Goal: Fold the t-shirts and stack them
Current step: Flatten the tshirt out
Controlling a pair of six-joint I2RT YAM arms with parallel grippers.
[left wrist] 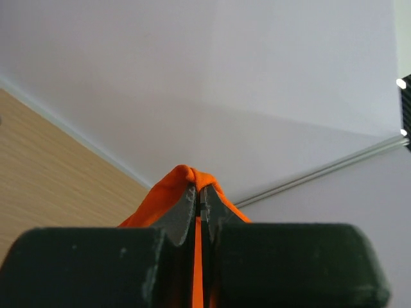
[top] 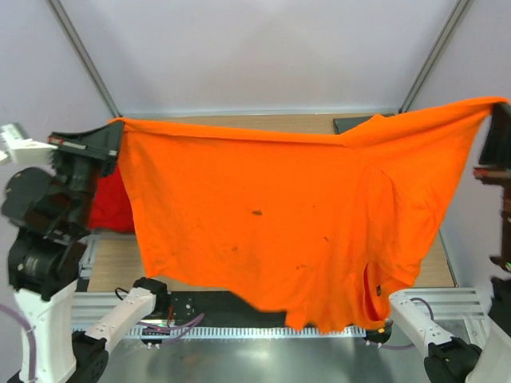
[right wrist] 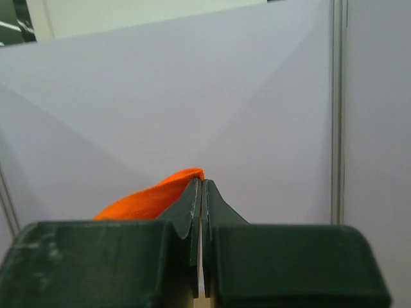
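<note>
The bright orange t-shirt (top: 279, 223) hangs spread wide in the air above the table, stretched between both grippers. My left gripper (top: 112, 136) is shut on its left top corner; in the left wrist view (left wrist: 199, 192) orange cloth (left wrist: 183, 176) bunches over the closed fingertips. My right gripper (top: 499, 112) is shut on the right top corner; in the right wrist view (right wrist: 201, 186) orange cloth (right wrist: 154, 196) trails off to the left of the tips. A red t-shirt (top: 112, 203) lies on the table at the left, partly hidden behind the orange one.
A wooden table (top: 116, 263) shows below the hanging shirt. A dark flat object (top: 351, 124) lies at the table's back right. White walls enclose the back and sides. Metal rails (top: 239, 327) run along the near edge by the arm bases.
</note>
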